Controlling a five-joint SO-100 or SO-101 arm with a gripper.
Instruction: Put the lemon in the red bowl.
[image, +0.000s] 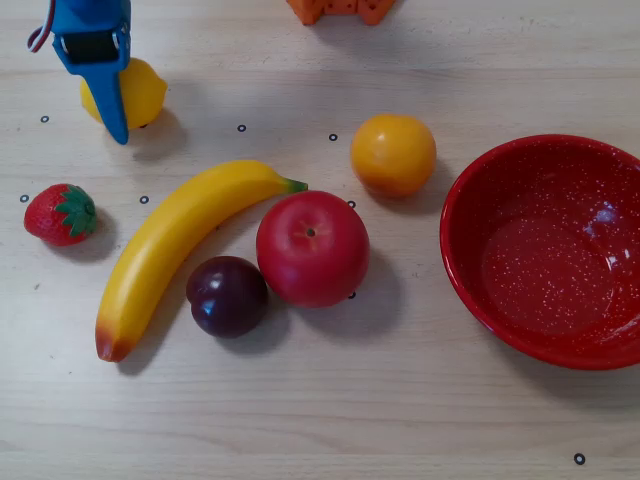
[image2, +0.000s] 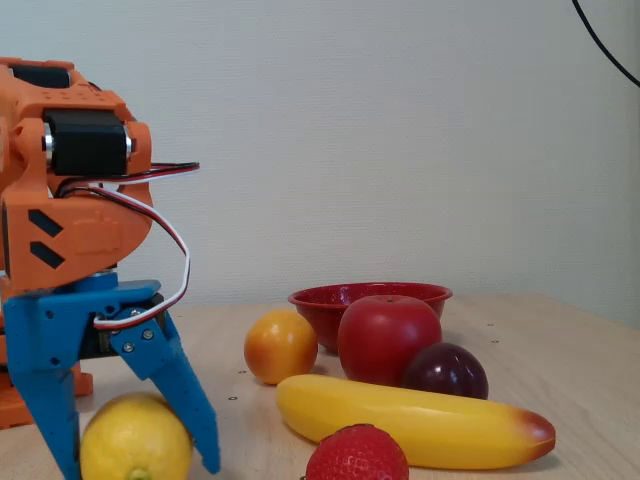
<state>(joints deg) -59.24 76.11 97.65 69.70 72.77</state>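
gripper (image2: 130, 462): lower left of fixed view, blue fingers closed in against both sides of the lemon (image2: 136, 437), which sits on the table (image: 400, 420) | lemon: upper left of overhead view | strawberry (image: 62, 213): left edge | banana (image: 170, 245), apple (image: 312, 248): middle | red bowl (image: 470, 270): right edge, empty

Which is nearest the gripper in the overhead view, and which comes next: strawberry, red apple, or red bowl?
Measured from the gripper, at the top left over the lemon:
1. The strawberry, just below it at the left edge.
2. The red apple, toward the middle of the table.
3. The red bowl, far off at the right side.
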